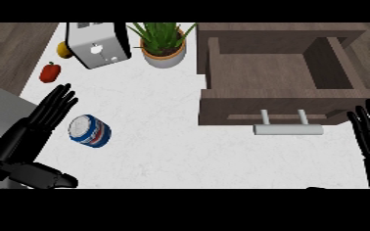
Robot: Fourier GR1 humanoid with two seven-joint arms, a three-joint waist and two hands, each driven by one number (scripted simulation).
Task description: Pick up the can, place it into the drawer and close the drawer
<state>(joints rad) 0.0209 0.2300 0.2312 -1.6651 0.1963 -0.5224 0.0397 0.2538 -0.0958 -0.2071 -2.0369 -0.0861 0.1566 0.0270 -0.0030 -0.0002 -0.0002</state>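
A blue and white can [89,130] stands upright on the white counter at the left. My left hand [33,127] is open just left of it, fingers straight and pointing up, thumb low at the bottom edge; it does not touch the can. The wooden drawer [217,68] stands pulled open at the right, its inside bare, with a silver handle [288,129] on its front. My right hand [360,132] shows only as straight fingers at the right edge, next to the drawer's front corner.
A toaster [98,44] stands at the back left, with a potted plant [164,44] beside it. A red pepper [50,72] and a yellow fruit [63,50] lie near the counter's left edge.
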